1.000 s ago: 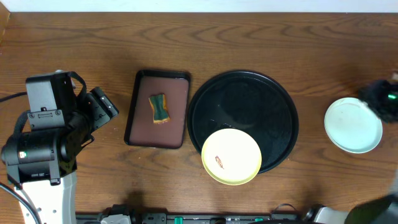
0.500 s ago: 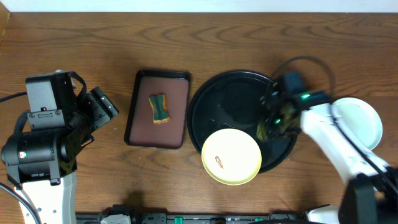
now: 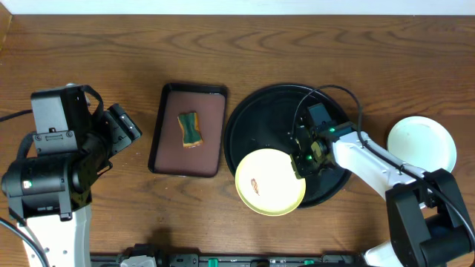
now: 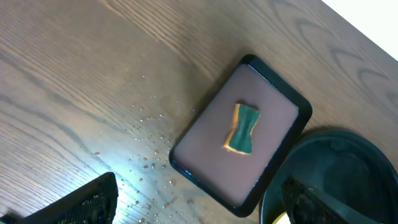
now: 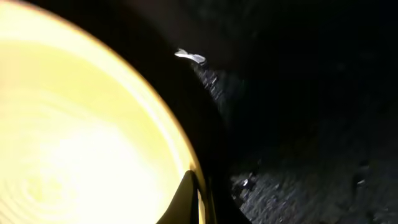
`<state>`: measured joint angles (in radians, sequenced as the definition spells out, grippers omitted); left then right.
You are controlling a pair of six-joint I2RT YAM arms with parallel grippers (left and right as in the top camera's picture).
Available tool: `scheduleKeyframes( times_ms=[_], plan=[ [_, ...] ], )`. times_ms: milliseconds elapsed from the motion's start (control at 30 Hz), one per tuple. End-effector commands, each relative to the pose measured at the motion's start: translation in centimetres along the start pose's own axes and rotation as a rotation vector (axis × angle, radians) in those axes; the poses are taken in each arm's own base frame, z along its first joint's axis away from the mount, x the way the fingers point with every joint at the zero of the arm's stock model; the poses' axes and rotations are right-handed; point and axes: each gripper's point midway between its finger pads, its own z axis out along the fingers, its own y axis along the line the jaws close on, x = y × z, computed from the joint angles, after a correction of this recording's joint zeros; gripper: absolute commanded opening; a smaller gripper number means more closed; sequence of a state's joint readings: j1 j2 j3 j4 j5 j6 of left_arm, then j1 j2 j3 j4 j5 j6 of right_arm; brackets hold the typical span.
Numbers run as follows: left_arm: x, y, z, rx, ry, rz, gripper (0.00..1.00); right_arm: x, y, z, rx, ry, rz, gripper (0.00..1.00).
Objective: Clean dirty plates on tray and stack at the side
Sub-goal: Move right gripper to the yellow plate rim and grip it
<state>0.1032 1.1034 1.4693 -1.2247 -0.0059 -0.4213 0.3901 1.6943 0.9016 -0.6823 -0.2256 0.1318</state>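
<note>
Pinching the yellow plate (image 3: pixel 263 182) at its 3 o'clock rim, the right gripper (image 3: pixel 303 158) has its jaws pressed together on it. The plate overhangs the black tray (image 3: pixel 274 111) at 7 o'clock. A mint plate (image 3: pixel 421 147) sits on the tabletop (image 3: pixel 371 52) at the tray's 3 o'clock. The left gripper (image 4: pixel 199 193) has its jaws spread wide, empty.

Two plates in sight: one yellow plate (image 3: pixel 270 182) at the black tray's (image 3: pixel 267 119) 6 o'clock, one pale plate (image 3: pixel 421 148) at 3 o'clock. Two trays: black tray, brown tray (image 3: pixel 210 144). One sponge (image 3: pixel 191 129). Two arms: left arm (image 3: pixel 52 178), right arm (image 3: pixel 371 159).
</note>
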Motion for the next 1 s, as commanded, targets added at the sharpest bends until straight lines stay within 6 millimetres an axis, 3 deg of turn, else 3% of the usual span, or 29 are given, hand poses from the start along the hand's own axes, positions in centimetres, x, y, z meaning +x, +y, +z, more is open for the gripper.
scheduleKeyframes(
  times_ms=[0, 167, 367, 567, 667, 767, 833, 967],
  plan=[
    [-0.3, 0.1, -0.2, -0.004, -0.01, -0.002, 0.85, -2.1, -5.1, -1.0, 0.202, -0.093, 0.195, 0.01],
    [-0.3, 0.1, -0.2, -0.004, -0.01, -0.002, 0.85, -5.3, -6.8, -2.8, 0.196, -0.219, 0.333, 0.01],
    [-0.3, 0.1, -0.2, -0.004, -0.01, -0.003, 0.85, -8.3, -8.0, -3.8, 0.231, -0.354, 0.333, 0.01],
    [0.0, -0.4, -0.1, 0.022, 0.008, -0.032, 0.85, -8.2, -7.9, -3.6, 0.261, -0.325, 0.141, 0.01],
    [0.3, -0.8, 0.5, 0.024, 0.037, -0.031, 0.8, -8.0, -8.0, -3.4, 0.27, -0.311, 0.081, 0.01],
    [1.4, -1.2, 2.3, 0.005, 0.1, -0.061, 0.81, -8.0, -7.5, -3.3, 0.258, -0.308, 0.045, 0.01],
    [2.6, -2.1, 4.7, -0.004, 0.158, -0.062, 0.8, -8.0, -7.1, -3.2, 0.244, -0.306, 0.022, 0.01],
    [5.4, -5.1, 9.8, 0.039, 0.277, 0.131, 0.77, -8.0, -7.1, -3.1, 0.244, -0.305, 0.021, 0.01]
  ],
)
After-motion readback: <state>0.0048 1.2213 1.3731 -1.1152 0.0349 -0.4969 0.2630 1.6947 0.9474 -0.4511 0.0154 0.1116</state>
